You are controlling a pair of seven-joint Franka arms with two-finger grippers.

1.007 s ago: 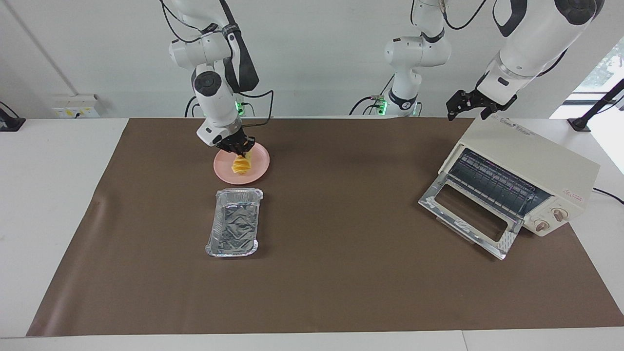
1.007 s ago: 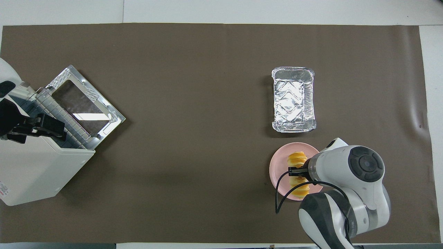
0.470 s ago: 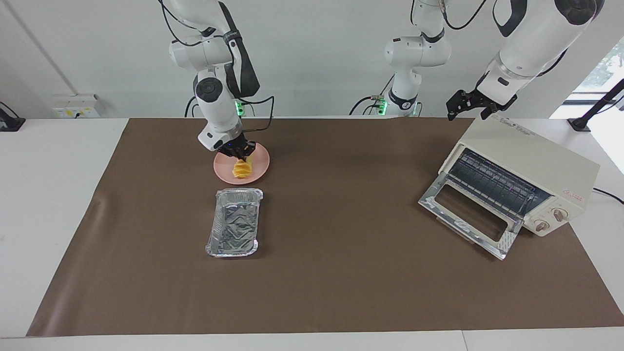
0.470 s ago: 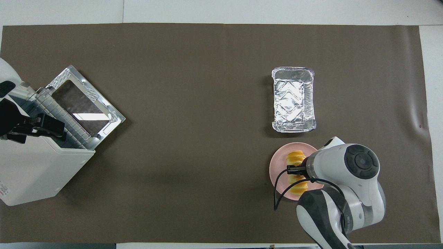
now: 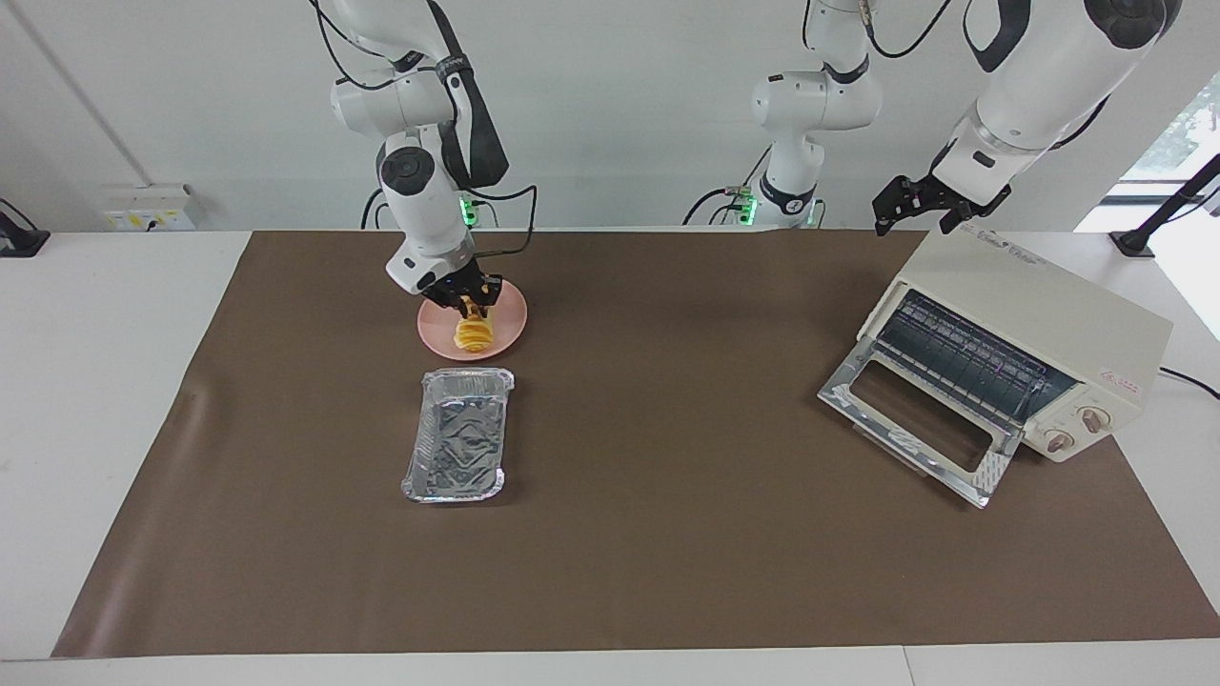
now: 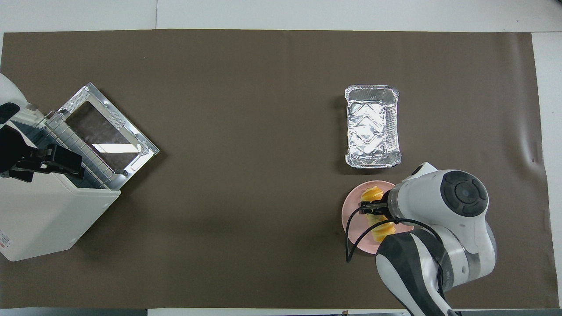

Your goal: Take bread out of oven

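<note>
The bread [image 5: 474, 334] [image 6: 381, 231], a small golden ridged loaf, lies on the round pink plate [image 5: 510, 319] [image 6: 351, 216] toward the right arm's end of the table. My right gripper [image 5: 468, 303] [image 6: 371, 208] stands low over the loaf's middle, open, with a finger on each side. The cream-white oven [image 5: 1039, 305] [image 6: 44, 219] sits at the left arm's end with its glass door [image 5: 915, 419] [image 6: 107, 127] dropped open and a bare wire rack [image 5: 963, 357]. My left gripper [image 5: 920, 205] [image 6: 48, 160] waits open above the oven's top.
A silver foil tray [image 5: 456, 436] [image 6: 372, 126] with nothing in it lies just beside the plate, farther from the robots. A brown mat [image 5: 667, 534] covers the table between the tray and the oven.
My right gripper's fingers have spread apart from the bread, which now rests on the pink plate. The wrist shifted slightly. The left arm has not moved.
</note>
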